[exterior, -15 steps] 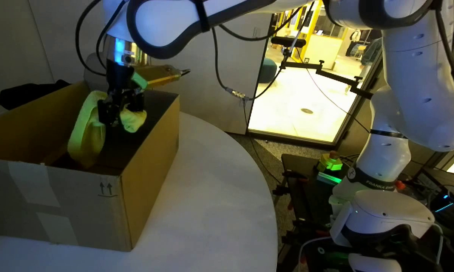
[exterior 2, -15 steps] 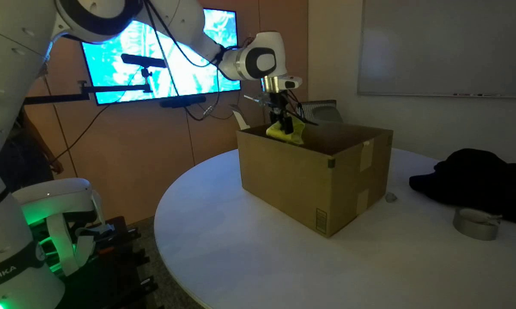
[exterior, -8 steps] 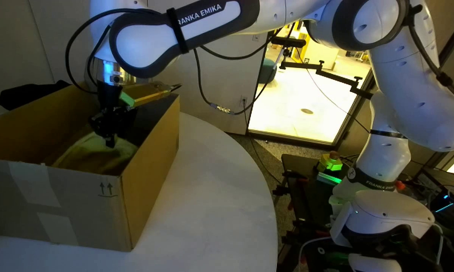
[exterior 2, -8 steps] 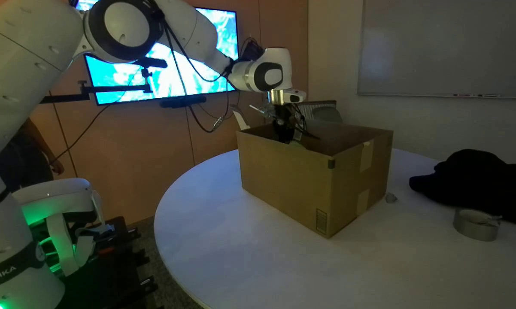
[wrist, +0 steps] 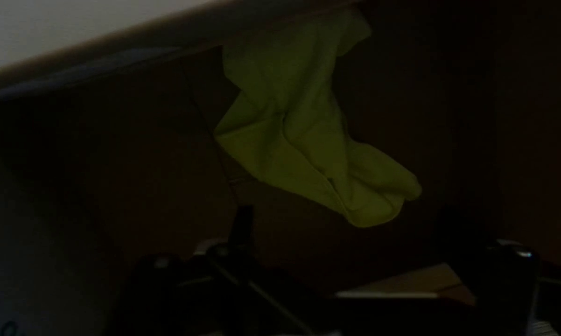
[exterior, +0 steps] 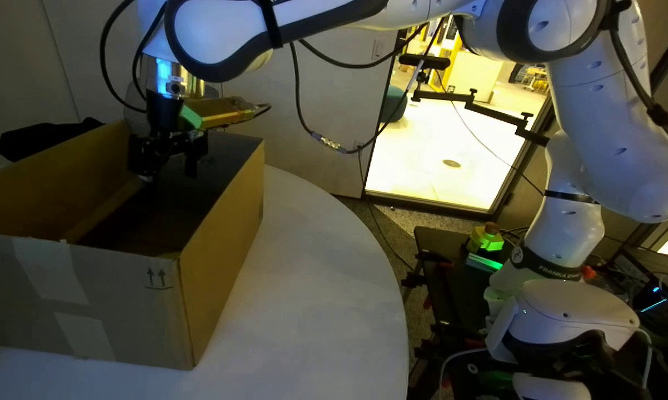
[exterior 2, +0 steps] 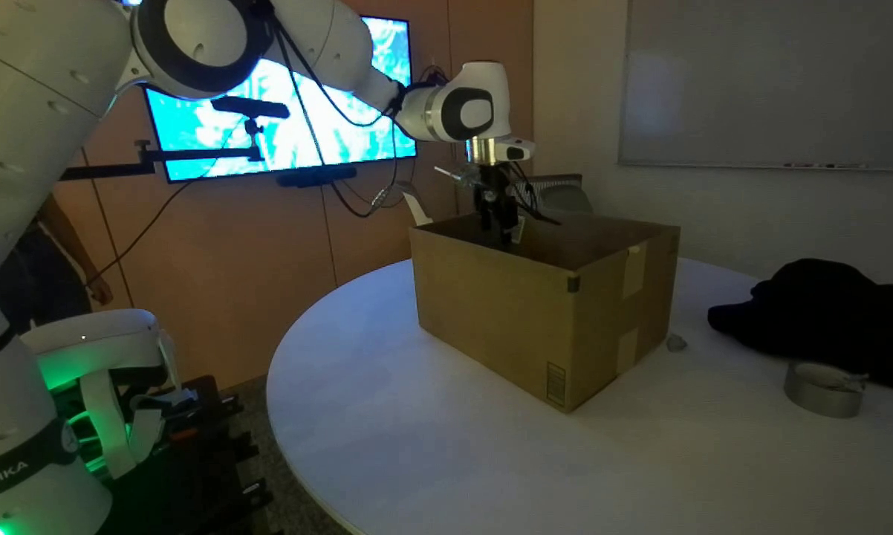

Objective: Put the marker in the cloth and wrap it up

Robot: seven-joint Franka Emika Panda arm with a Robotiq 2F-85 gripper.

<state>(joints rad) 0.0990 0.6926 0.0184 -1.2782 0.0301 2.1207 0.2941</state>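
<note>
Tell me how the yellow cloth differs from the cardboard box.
Colour: the cloth is yellow, the box brown. Shape: the cloth lies rumpled; the box stands straight-walled, open at the top. Place: the cloth is inside the box; the box is on the table. Shared: the open gripper holds neither.

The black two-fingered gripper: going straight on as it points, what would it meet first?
Straight down from the gripper, most likely the crumpled yellow fabric cloth in the open brown cardboard box. Depth is unclear, so perhaps the box's floor beside it.
</note>
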